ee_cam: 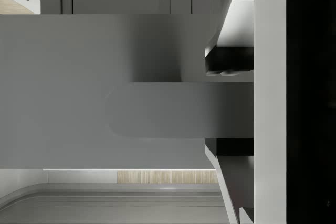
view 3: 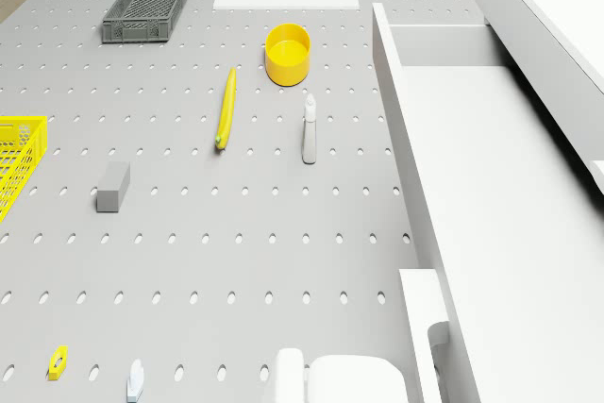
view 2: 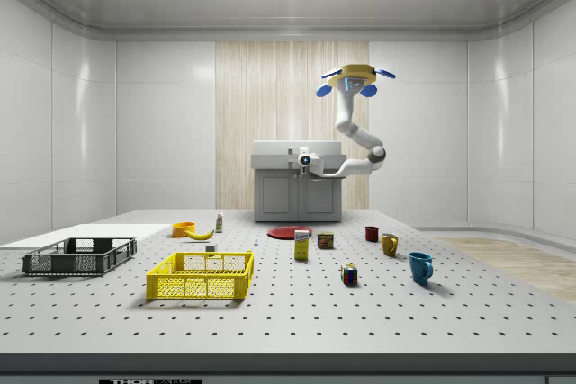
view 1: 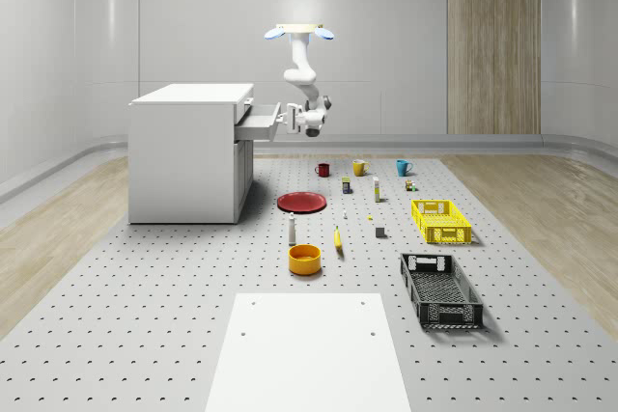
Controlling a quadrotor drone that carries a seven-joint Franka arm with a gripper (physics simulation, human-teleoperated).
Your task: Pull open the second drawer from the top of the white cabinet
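- The gripper (ee_cam: pixel 229 110) is seen clamped on the drawer handle (ee_cam: pixel 178 110), one finger pad (ee_cam: pixel 229 60) on each side of the bar.
- The drawer (view 1: pixel 259 120) is found pulled partly out of the white cabinet (view 1: pixel 188 151), just under its top.
- The drone (view 1: pixel 300 33) is seen hovering above the drawer front, at about 1 o'clock from the cabinet in the whole-scene view.
- A red plate (view 1: pixel 301 202) is spotted on the perforated table (view 1: pixel 145 335) near the cabinet's foot.
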